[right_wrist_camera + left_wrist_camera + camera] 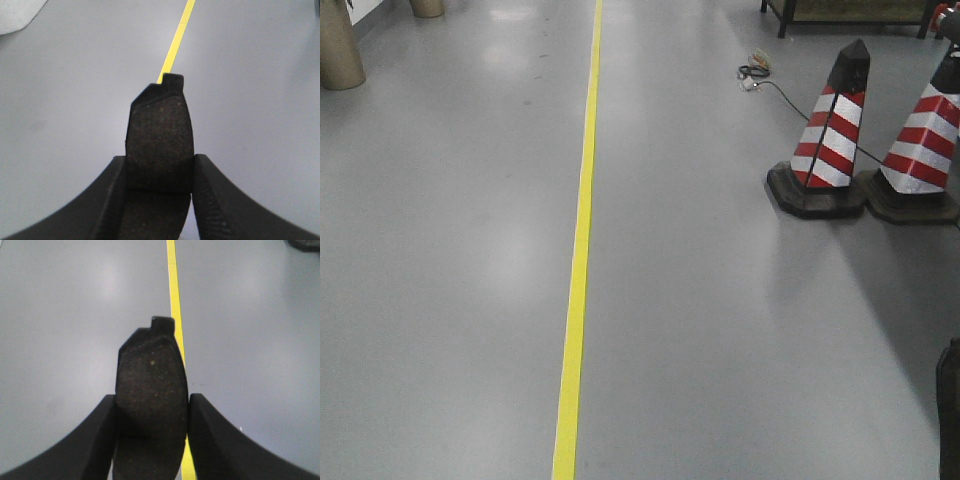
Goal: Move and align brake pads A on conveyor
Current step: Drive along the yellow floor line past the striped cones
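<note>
Both grippers, left (151, 412) and right (159, 172), each clamping a brake pad (151, 390) (159, 135).

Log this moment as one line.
left tool: shut on brake pad | right tool: shut on brake pad | conveyor: not in view

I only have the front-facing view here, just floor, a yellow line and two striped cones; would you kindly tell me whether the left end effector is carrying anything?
Observer: Yes, the left end effector is shut on a dark brake pad, tab end pointing away from the wrist.
Operator: Thank you, and the right one?
Observer: The right end effector likewise grips a second brake pad.
Operator: Is the conveyor under either arm?
Observer: No, both wrist views show only grey floor and the yellow line; no conveyor is visible.
</note>
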